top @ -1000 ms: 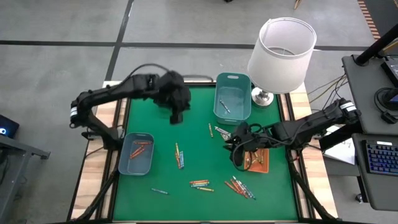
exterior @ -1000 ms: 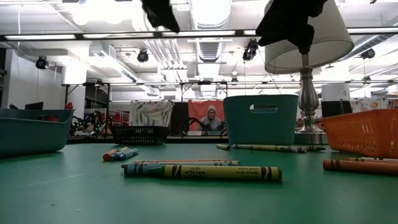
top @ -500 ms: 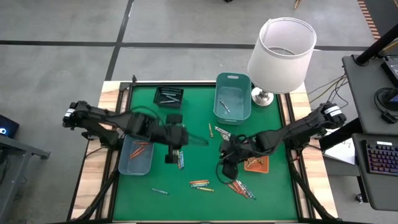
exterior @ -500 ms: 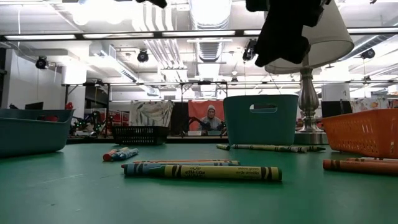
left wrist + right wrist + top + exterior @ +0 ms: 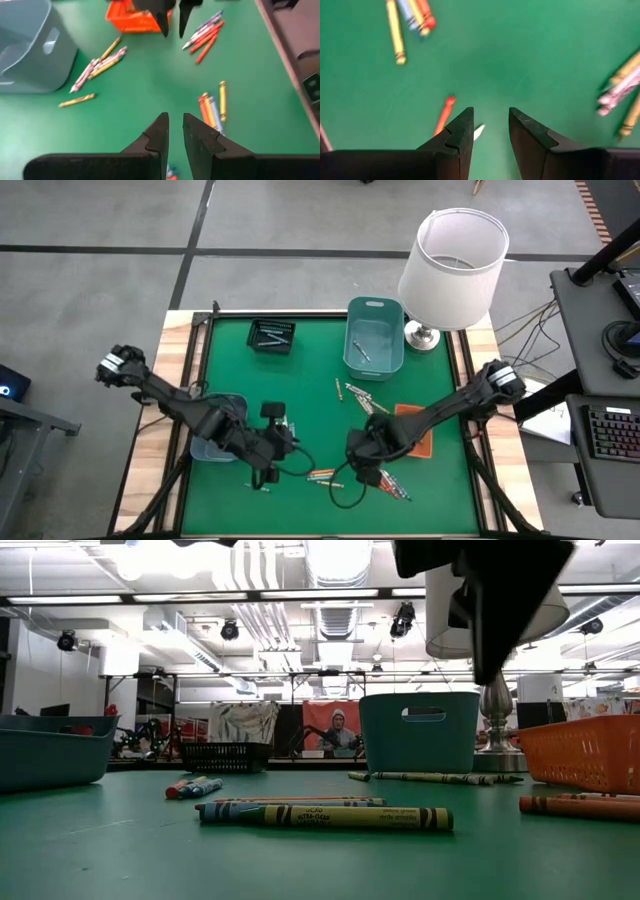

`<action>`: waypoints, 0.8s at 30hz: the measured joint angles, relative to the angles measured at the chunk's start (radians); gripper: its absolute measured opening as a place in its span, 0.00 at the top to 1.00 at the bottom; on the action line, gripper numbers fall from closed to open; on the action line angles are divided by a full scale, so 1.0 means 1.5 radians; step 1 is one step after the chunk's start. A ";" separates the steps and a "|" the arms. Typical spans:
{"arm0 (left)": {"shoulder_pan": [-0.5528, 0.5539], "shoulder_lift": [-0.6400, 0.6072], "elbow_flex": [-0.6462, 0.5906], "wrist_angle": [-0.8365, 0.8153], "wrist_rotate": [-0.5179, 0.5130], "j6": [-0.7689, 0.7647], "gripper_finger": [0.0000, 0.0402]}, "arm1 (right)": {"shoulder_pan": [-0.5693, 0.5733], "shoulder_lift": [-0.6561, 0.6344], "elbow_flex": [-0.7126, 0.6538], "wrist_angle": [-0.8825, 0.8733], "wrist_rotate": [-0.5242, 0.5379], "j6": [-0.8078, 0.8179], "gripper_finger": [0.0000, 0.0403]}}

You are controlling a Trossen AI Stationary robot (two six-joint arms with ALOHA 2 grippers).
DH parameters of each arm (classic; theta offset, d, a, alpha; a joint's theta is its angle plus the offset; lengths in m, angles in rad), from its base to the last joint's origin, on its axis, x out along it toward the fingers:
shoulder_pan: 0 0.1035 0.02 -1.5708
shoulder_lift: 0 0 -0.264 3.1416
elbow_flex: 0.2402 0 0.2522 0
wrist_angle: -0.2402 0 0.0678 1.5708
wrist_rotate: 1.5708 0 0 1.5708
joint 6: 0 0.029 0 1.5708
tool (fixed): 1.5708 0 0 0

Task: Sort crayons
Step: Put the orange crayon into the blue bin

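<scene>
Crayons [image 5: 320, 475] mostly lie loose on the green surface [image 5: 310, 435]; few sit in trays [image 5: 219, 428]. Left hand [image 5: 173, 131] and right hand [image 5: 490, 127] hover apart, empty.

Grey concrete floor [image 5: 300, 220] w/ dark seam lines around the green-topped, wood-edged table [image 5: 310, 380]. White-shaded lamp on silver metal base [image 5: 452, 255] at table's far right corner. Dark desk w/ black keyboard [image 5: 612, 430] at right. Low view: white ceiling w/ long fluorescent strip lights [image 5: 310, 593], black spotlights [image 5: 230, 630], red banner [image 5: 332, 727] on back wall.
</scene>
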 joint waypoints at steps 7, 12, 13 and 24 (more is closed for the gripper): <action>-0.005 -0.040 -0.111 0.181 -0.001 0.000 0.90 | 0.066 0.045 0.015 0.001 -0.027 -0.143 0.72; -0.005 -0.053 -0.141 0.261 -0.002 0.000 0.90 | 0.102 0.073 0.014 0.010 0.005 -0.145 0.72; -0.005 -0.053 -0.141 0.266 -0.002 0.000 0.90 | 0.103 0.077 0.014 0.014 0.006 -0.132 0.72; -0.006 -0.052 -0.142 0.309 -0.012 0.005 0.90 | 0.103 0.120 0.014 0.052 0.036 -0.042 0.72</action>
